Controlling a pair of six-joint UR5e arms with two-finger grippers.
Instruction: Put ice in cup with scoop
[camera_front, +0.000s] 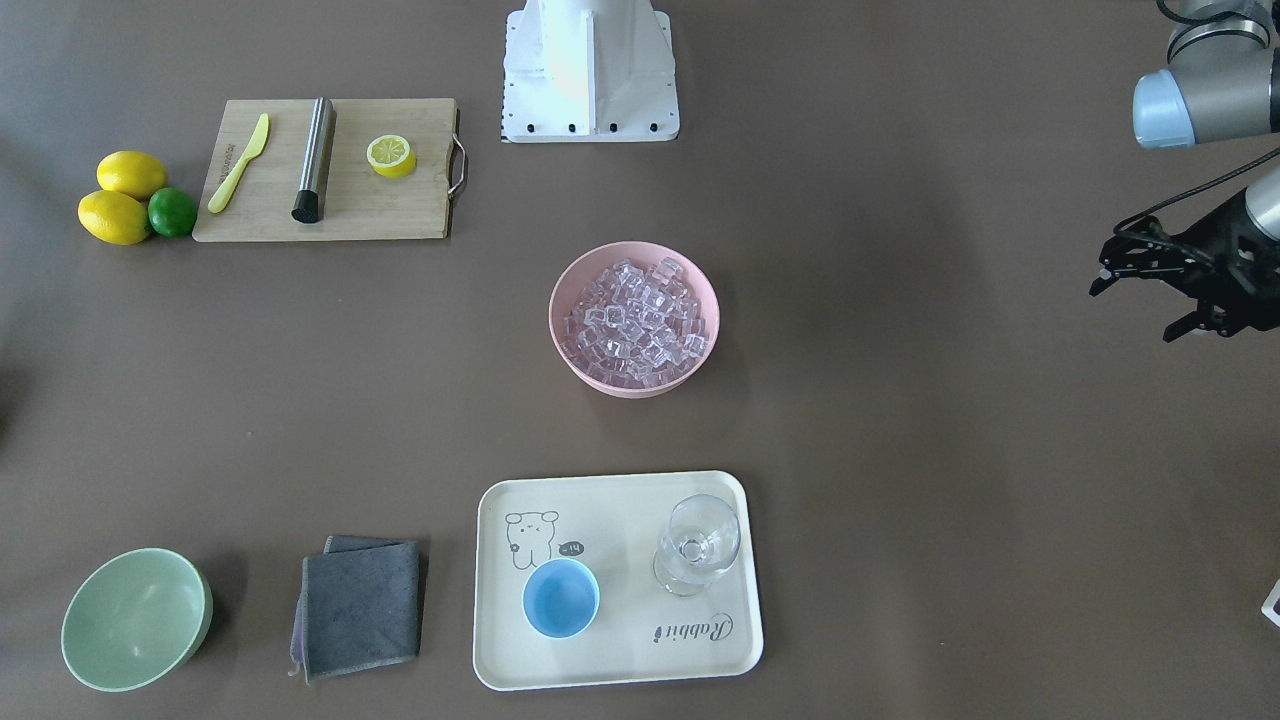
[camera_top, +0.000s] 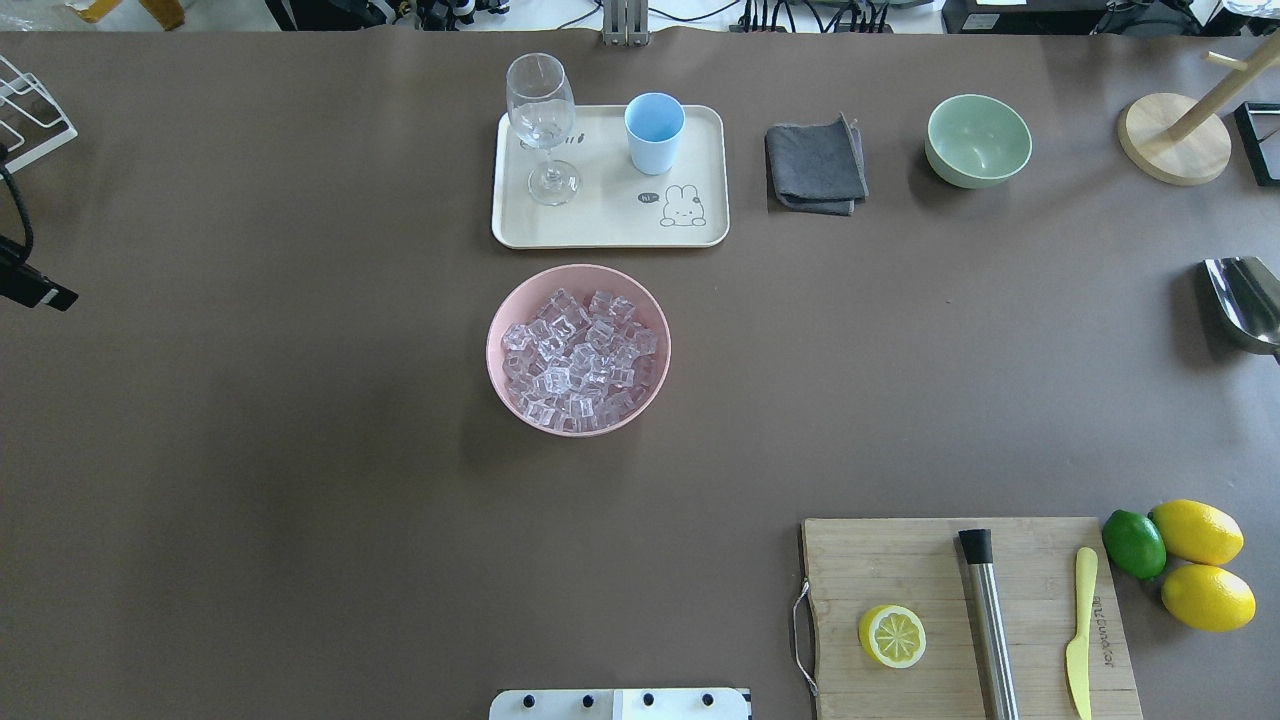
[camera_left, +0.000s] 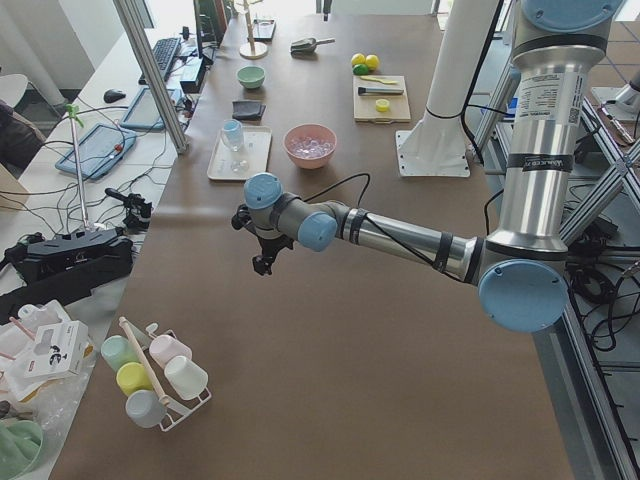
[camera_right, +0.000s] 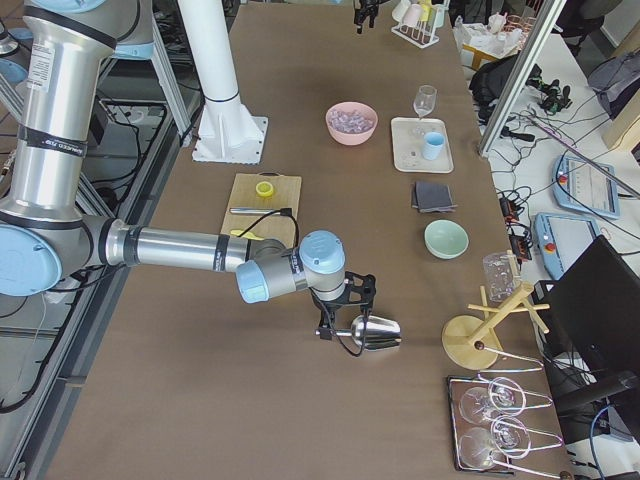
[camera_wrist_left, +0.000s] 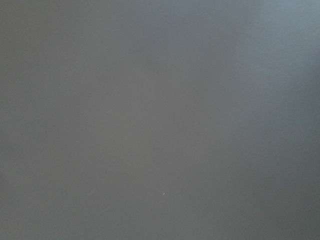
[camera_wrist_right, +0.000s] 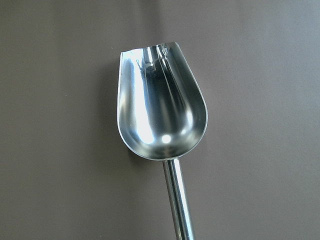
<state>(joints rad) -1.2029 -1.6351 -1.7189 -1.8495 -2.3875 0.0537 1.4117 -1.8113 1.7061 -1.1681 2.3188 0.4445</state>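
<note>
Front view, ice: the ice (camera_front: 636, 322) is heaped in the pink bowl (camera_front: 640, 388) at mid-table.
Front view, cup: the cup (camera_front: 561, 597) stands upright and empty on the cream tray (camera_front: 620, 520), near the stemmed glass (camera_front: 697, 545).
Front view, left gripper (camera_front: 1133, 313): its fingers are spread wide with nothing between them, off at the table's side.
Overhead, scoop (camera_top: 1243, 303): it is at the right edge, well apart from the bowl and cup.
Left side, left arm: it hangs over bare table, clear of the bowl.
Right side, right gripper (camera_right: 345, 308): it is at the scoop's handle; its fingers are spread wide.
Left wrist: only the table cover (camera_wrist_left: 160, 120) shows.
Right wrist, scoop: the trough is empty and open side up, and the handle runs out of frame below.
Step in hand: likely taking hold of the scoop.
Doing it well: dip the mouth into the heap and level it before lifting. Take a small load and pour over the cup's middle, keeping off the glass.
</note>
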